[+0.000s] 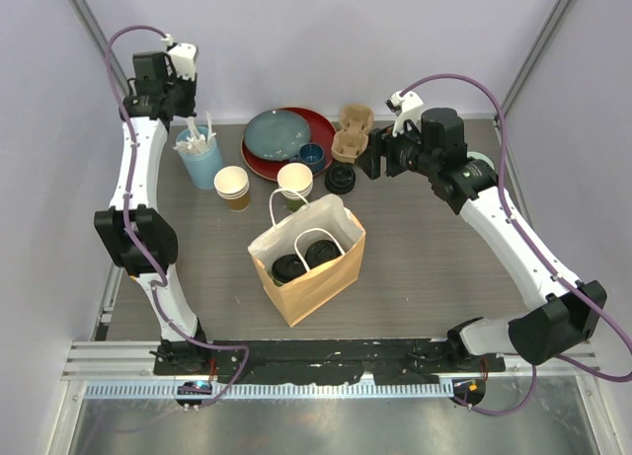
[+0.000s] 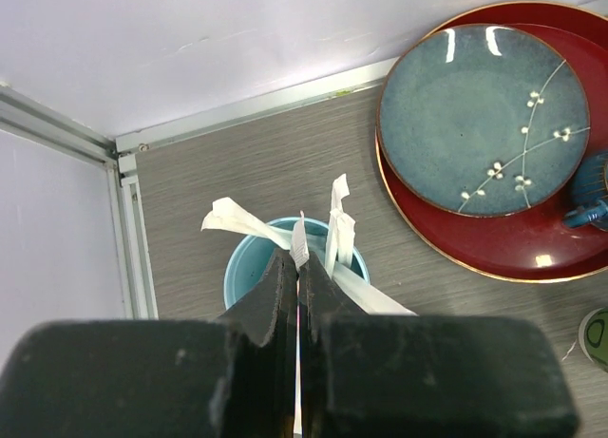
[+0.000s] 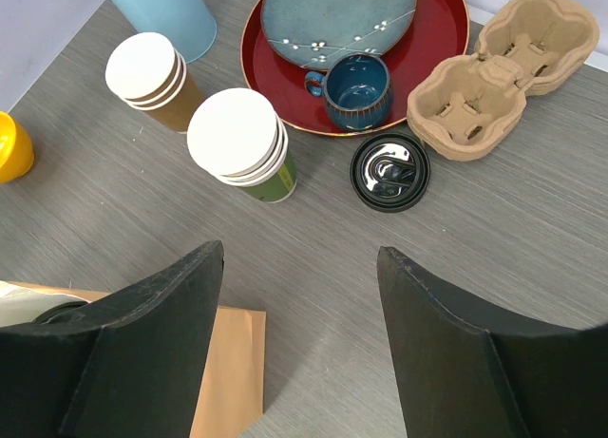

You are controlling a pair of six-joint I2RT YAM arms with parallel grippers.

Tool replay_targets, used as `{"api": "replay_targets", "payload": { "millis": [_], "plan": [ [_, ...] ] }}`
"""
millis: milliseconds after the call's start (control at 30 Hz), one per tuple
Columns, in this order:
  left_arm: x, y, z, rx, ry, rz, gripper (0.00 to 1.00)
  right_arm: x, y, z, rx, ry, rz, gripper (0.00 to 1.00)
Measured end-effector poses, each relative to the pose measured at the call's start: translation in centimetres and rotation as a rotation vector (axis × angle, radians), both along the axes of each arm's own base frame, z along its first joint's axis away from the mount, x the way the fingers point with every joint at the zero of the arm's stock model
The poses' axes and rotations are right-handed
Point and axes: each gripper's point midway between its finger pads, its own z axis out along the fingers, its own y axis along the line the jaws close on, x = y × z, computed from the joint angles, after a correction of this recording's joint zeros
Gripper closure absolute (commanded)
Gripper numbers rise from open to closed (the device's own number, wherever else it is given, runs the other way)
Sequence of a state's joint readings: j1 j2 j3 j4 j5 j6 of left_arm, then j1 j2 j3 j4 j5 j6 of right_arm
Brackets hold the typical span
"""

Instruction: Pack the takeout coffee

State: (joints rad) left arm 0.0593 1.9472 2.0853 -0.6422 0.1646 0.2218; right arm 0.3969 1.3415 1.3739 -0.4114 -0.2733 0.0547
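A slate-blue plate (image 2: pixel 484 105) with a white blossom-branch pattern, glossy red plate (image 2: pixel 494 253), navy mug (image 3: pixel 353 86), light-blue cup (image 1: pixel 202 169), white stirrers (image 2: pixel 237 219), tan paper bag (image 1: pixel 316 277), two black lids (image 1: pixel 289 268) inside it, pale-brown pulp carrier (image 3: pixel 494 77), green-sided cup stack (image 3: pixel 242 145) and brown-sided cup stack (image 3: pixel 152 77) with cream insides, against a grey wood-grain table (image 3: pixel 513 229).

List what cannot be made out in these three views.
Top view: walls of the paper bag hide the sides of two lidded cups inside; colours unknown.
Right wrist view: the left edge cuts off a yellow object; unidentifiable.
Left wrist view: jaws shut on a white stirrer cover the near side of the light-blue cup.
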Motion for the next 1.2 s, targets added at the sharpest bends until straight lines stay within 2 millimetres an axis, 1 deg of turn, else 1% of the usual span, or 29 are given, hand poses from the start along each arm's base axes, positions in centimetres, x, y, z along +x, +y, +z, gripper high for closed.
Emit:
{"api": "replay_targets", "payload": {
  "millis": [133,267,367,467,633,733,767,867,933,1000,1033,1100,1133,1200],
  "plan": [
    [-0.4,0.0,0.7,-0.004,-0.009,0.002,1.00,0.0,0.0,0.0,0.000,0.001,0.001,0.29],
    [-1.1,-0.3,2.5,-0.023,-0.041,0.003,1.00,-0.2,0.1,0.1,0.003,0.001,0.009,0.29],
    [-2.1,-0.5,5.1,-0.042,-0.080,0.005,1.00,-0.4,0.1,0.3,0.007,-0.003,0.014,0.29],
    [-3.3,-0.7,8.6,-0.055,-0.150,0.008,1.00,-0.7,0.0,0.9,0.013,-0.015,0.017,0.29],
    [-6.6,-1.2,14.5,-0.060,-0.268,-0.003,1.00,-1.5,-0.1,2.1,0.028,-0.043,0.025,0.29],
    [-9.1,-1.9,18.1,-0.079,-0.337,-0.030,1.00,-1.8,-0.2,2.9,0.037,-0.060,0.030,0.29],
    [-9.8,-2.2,19.0,-0.086,-0.354,-0.040,1.00,-2.0,-0.2,3.1,0.040,-0.064,0.032,0.29],
    [-12.9,-3.6,21.8,-0.134,-0.391,-0.098,1.00,-2.5,-0.1,4.2,0.055,-0.085,0.049,0.29],
    [-15.3,-5.0,23.3,-0.182,-0.403,-0.154,1.00,-3.0,0.2,5.3,0.074,-0.100,0.075,0.29],
    [-18.1,-6.6,24.4,-0.234,-0.404,-0.221,1.00,-3.8,0.7,7.0,0.108,-0.122,0.113,0.28],
    [-19.3,-7.3,24.8,-0.257,-0.400,-0.252,1.00,-4.1,1.0,7.8,0.123,-0.131,0.129,0.28],
    [-22.3,-9.0,25.3,-0.313,-0.381,-0.327,1.00,-5.0,1.8,9.8,0.161,-0.163,0.174,0.27],
    [-23.8,-9.9,25.4,-0.341,-0.371,-0.369,1.00,-5.7,2.5,10.8,0.178,-0.176,0.201,0.26],
    [-26.7,-11.6,25.1,-0.390,-0.334,-0.445,1.00,-7.2,4.3,12.9,0.206,-0.214,0.275,0.24]
  ]
}}
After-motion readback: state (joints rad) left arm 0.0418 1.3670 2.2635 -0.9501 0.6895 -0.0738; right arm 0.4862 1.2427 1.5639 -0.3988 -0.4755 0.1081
